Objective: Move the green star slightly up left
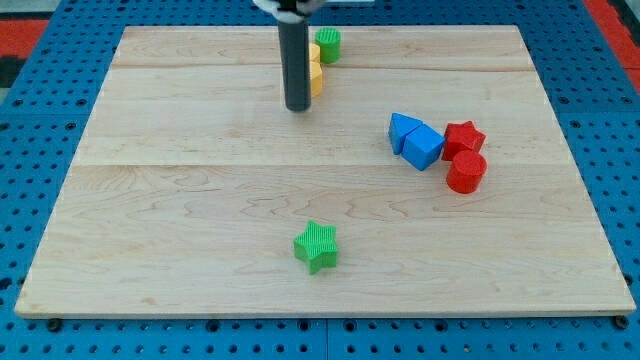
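Pale wooden board [200,200] made of joined planks sits on a blue perforated base [40,60].

No gripper on this rig, so nothing to report as apart, together or clamped: the arm ends in a straight dark rod [296,60], upright, coming down from the view's top edge. My tip [297,108] sits on the board in the upper middle.

Task block: the ridged green star block [317,246] lies in the lower middle of the board, alone, well apart from everything else. It is almost straight below my tip toward the view's bottom, slightly to the view's right of it. No contact.

Just right of the rod: yellow block [316,74], partly hidden behind the rod, shape unclear, may be more than one piece. Whether the rod touches it I cannot tell. Above it, near the board's top edge, a green round ridged block [328,44], touching or just beside the yellow.

Right-hand cluster, mid height:
- blue block with a slanted top [402,130] at the cluster's left
- blue cube-like block [424,147] touching it at lower right
- red star block [464,137] just right of the blue cube
- red cylinder block [466,172] directly below the red star, touching it

Cluster is well apart from the tip and from the green star.
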